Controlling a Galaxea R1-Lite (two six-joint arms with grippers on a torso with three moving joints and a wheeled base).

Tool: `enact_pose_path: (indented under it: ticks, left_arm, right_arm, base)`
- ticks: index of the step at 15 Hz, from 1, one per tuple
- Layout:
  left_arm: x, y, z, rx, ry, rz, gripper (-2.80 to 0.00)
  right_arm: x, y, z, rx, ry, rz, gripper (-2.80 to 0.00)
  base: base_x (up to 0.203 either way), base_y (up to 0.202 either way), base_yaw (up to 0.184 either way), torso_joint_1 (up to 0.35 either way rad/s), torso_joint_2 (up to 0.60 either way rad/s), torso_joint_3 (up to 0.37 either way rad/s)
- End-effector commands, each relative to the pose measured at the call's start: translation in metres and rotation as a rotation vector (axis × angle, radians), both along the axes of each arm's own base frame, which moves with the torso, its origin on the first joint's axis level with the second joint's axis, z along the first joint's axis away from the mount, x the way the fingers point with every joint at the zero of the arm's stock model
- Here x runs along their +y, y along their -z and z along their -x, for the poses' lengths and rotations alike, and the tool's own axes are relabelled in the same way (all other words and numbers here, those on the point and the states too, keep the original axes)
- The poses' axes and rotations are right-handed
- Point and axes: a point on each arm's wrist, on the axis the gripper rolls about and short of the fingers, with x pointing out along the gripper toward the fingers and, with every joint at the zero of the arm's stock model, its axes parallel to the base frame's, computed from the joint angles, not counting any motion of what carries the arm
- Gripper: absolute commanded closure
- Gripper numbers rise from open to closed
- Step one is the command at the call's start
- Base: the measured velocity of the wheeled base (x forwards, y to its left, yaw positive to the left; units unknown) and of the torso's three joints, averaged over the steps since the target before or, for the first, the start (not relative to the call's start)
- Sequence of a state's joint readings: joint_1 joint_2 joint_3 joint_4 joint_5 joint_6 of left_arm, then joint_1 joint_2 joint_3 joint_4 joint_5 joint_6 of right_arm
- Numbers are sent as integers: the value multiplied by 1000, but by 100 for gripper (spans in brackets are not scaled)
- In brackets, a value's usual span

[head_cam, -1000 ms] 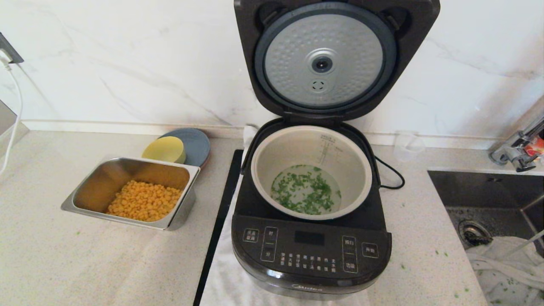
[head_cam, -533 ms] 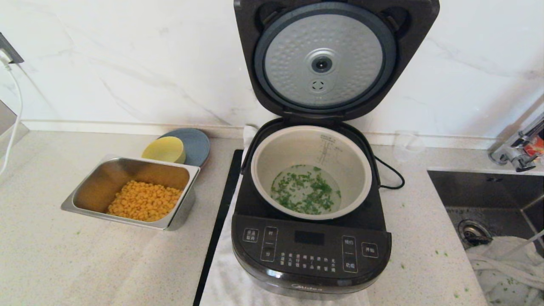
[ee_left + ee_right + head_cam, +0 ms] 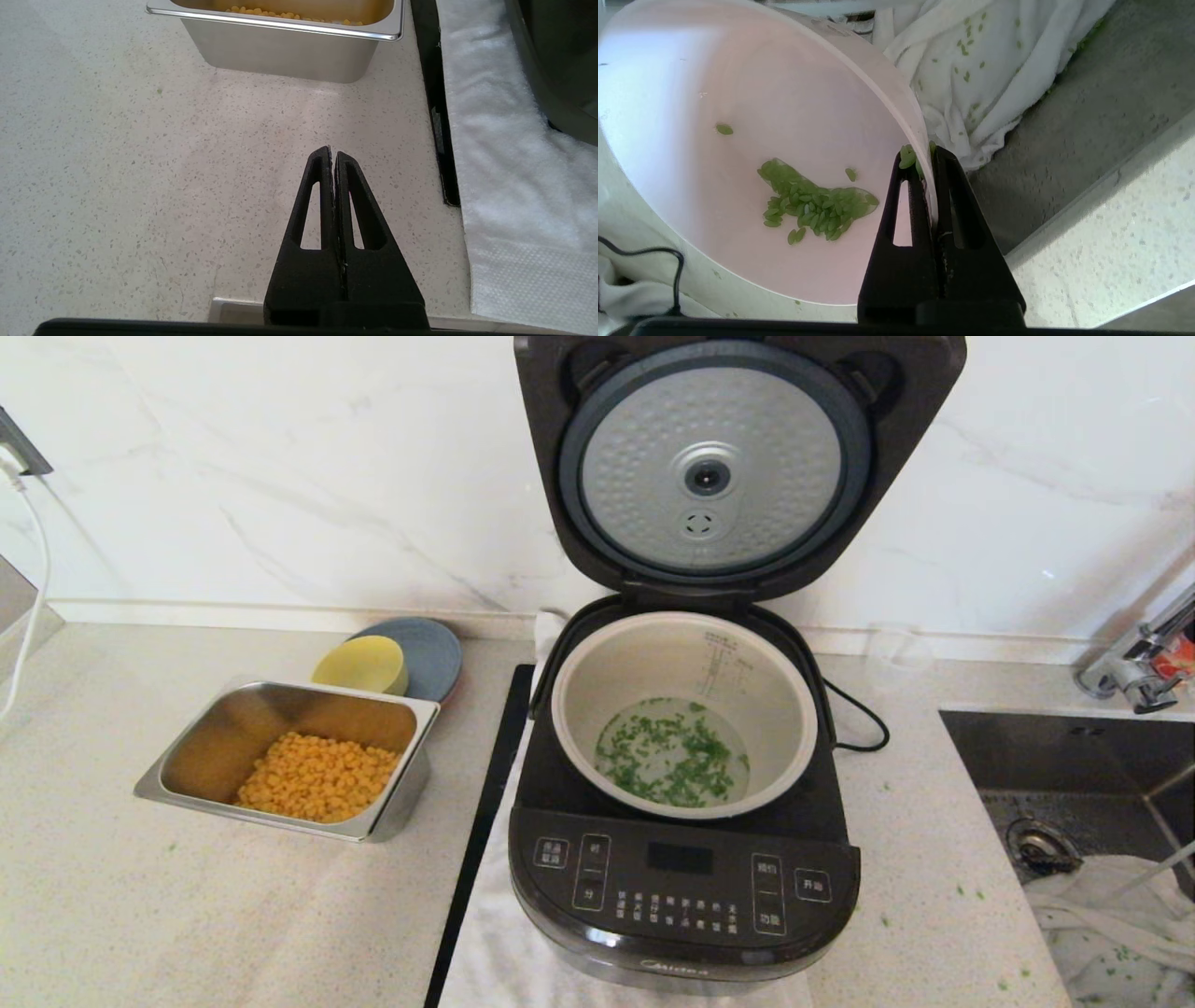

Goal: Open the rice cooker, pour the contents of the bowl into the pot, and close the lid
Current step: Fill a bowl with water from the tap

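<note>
The rice cooker [image 3: 686,859] stands on the counter [image 3: 187,915] with its lid [image 3: 714,476] raised and green bits [image 3: 674,761] already lying in the pot [image 3: 686,714]. Out of the head view, the right gripper [image 3: 926,156] pinches the rim of the pink bowl [image 3: 752,154] above a cloth-filled sink [image 3: 1064,107]; some bits [image 3: 812,205] cling inside. The bowl should be set down upright before the lid is pushed shut. The left gripper [image 3: 331,154] hangs pressed together over the counter.
</note>
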State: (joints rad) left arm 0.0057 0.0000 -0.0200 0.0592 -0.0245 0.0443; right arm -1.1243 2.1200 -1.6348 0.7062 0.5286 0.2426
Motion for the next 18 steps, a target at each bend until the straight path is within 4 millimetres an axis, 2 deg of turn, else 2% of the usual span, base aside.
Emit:
enact_pose_path:
  ticks: [1,5,11,18]
  left_arm:
    - [0,0,0,1,0,0,0]
    - [0,0,0,1,0,0,0]
    - [0,0,0,2,0,0,0]
    - [0,0,0,1,0,0,0]
  right_arm:
    - [-9,8,-5,-2,13,-18,0]
    - [-14,4,-15,-19,17,-6,0]
    - [-15,-2,-42,-49,19,-5,0]
    - [-12,-7,-45,-56,15,1,0]
  base:
    - [0,0,0,0,0,0]
    - [0,0,0,0,0,0]
    - [0,0,0,0,0,0]
    - [0,0,0,0,0,0]
